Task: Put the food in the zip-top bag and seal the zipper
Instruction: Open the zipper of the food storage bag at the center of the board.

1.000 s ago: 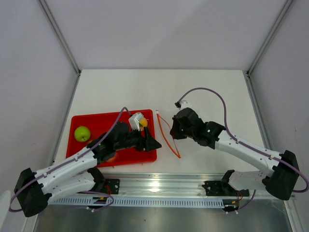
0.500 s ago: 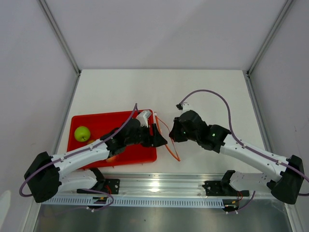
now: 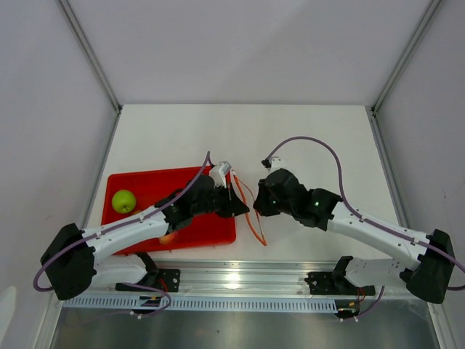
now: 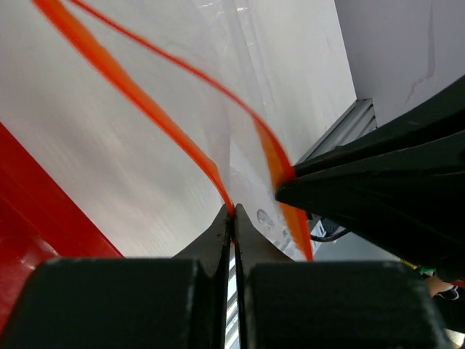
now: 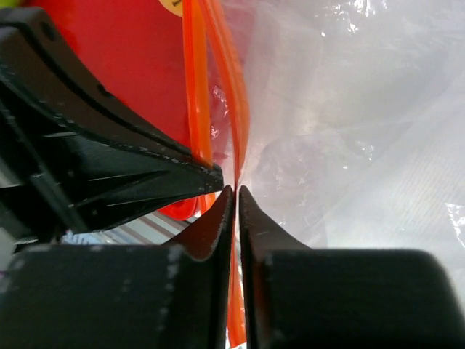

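Left gripper (image 4: 233,212): fingers pinched almost together on the thin red-orange zipper strip (image 4: 145,109), which runs right in between the tips. Right gripper (image 5: 237,190): likewise narrowed to a slit, clamped on the mouth edge of the clear soft plastic zip-top bag (image 5: 349,145), at the strip's other lip. My two hands are tip to tip, just beside each other. The two orange lips are spread apart beyond my left fingertips. The bag film lies on the white table (image 3: 305,138), under and beyond my right hand. The red rectangular tray (image 3: 145,185) sits under my left arm. The green toy apple (image 3: 123,201) is on it, well back from the left hand. A pink-orange round fruit (image 3: 167,238) peeks out beside my left forearm.
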Action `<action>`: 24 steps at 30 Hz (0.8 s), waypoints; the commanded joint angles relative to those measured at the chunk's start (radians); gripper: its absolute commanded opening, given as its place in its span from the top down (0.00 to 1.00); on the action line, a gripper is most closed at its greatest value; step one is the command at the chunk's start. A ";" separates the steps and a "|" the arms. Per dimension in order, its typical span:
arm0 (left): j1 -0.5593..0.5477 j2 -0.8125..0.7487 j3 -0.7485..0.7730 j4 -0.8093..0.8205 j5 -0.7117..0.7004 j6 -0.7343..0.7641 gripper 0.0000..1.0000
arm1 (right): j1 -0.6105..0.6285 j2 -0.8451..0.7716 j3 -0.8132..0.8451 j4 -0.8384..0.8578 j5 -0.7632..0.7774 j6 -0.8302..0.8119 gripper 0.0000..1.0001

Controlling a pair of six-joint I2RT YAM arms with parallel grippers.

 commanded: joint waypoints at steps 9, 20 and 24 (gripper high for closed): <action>-0.016 -0.035 0.039 0.040 0.024 0.000 0.99 | 0.107 0.147 0.134 -0.165 0.266 0.020 0.71; -0.025 -0.058 0.007 0.029 0.011 0.007 0.99 | 0.139 0.189 0.171 -0.260 0.438 0.050 1.00; -0.025 -0.070 0.007 -0.005 -0.022 0.035 0.90 | 0.139 0.160 0.147 -0.264 0.487 0.057 1.00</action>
